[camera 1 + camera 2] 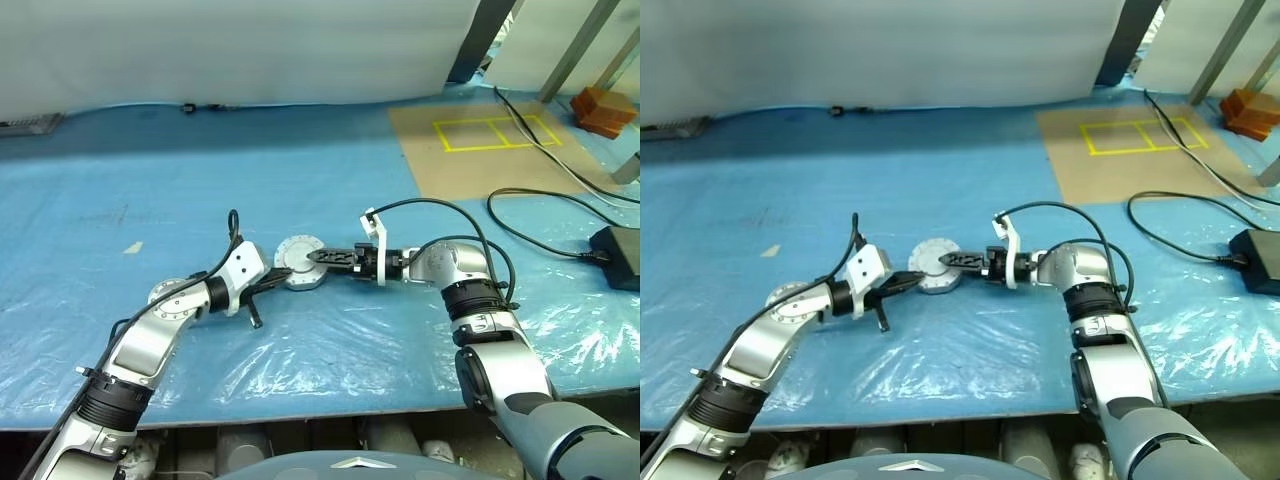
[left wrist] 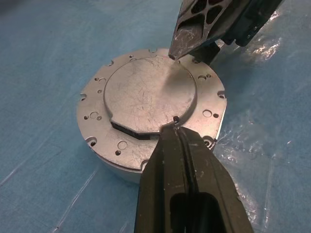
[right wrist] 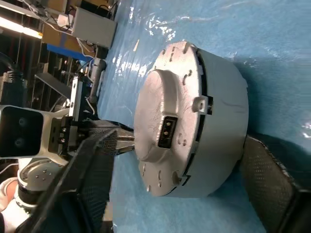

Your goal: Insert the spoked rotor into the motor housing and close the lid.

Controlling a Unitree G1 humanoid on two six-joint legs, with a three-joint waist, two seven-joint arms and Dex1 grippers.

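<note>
The motor housing (image 1: 300, 279) is a round silver casing standing on the blue sheet at mid-table. The lid (image 2: 150, 92) lies on top of it with its plain silver-grey face up. My left gripper (image 1: 278, 279) is shut, and its tip touches the edge of the lid's raised disc (image 2: 172, 127). From the other side my right gripper (image 1: 315, 257) reaches in, open, with the housing (image 3: 194, 121) between its fingers. One finger (image 2: 187, 34) hangs over the lid's far rim, and the other finger (image 3: 272, 184) sits low beside the casing wall. The spoked rotor is hidden.
A black power brick (image 1: 618, 255) and its cables (image 1: 530, 200) lie at the right. A cardboard sheet with yellow tape squares (image 1: 485, 140) and orange-brown blocks (image 1: 605, 108) sit at the back right. A white curtain closes the back, and the table's front edge runs just below my arms.
</note>
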